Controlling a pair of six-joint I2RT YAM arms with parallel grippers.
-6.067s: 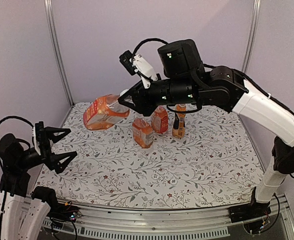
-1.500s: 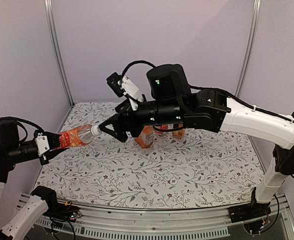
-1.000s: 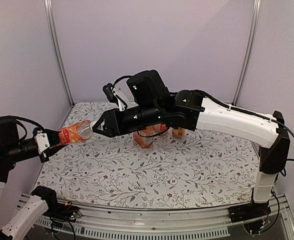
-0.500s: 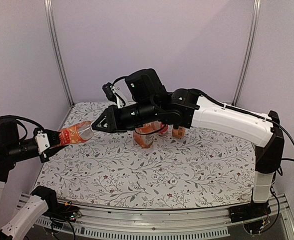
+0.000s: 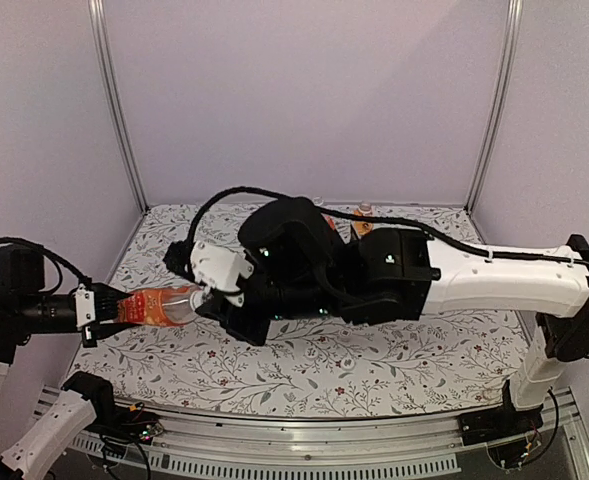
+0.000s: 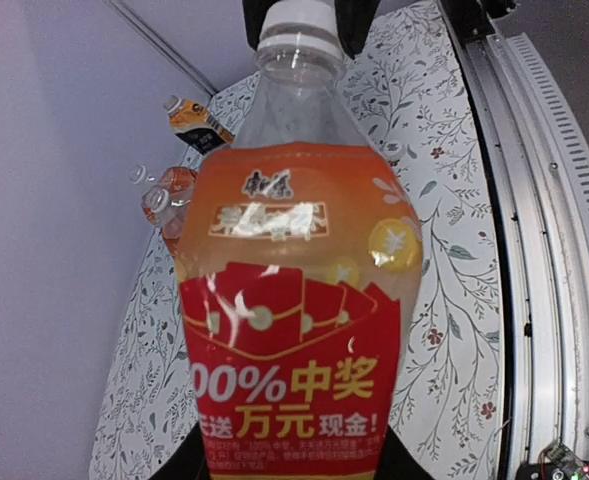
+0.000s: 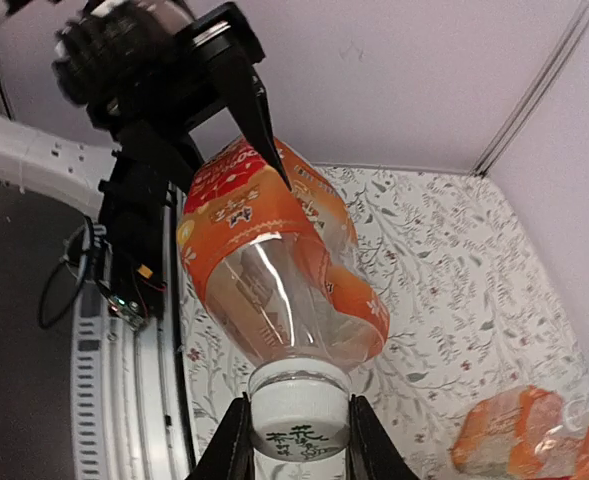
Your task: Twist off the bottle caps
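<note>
The bottle is showing "00% 中奖" and "送万元现金!" in white and yellow on the red band nearest the left hand; green print on the cap is looking too small to read.

Soft even light; label glare; wrist views perhaps slightly blurred.

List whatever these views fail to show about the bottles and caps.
Top external: the right arm blocks whatever stands behind it, except parts of two bottles.
Left wrist: the held bottle covers the left gripper's fingers.
Right wrist: the cap sits between the right gripper's fingers; whether it is loose cannot be told.
Right wrist: the frame edge cuts off another bottle at lower right.
</note>
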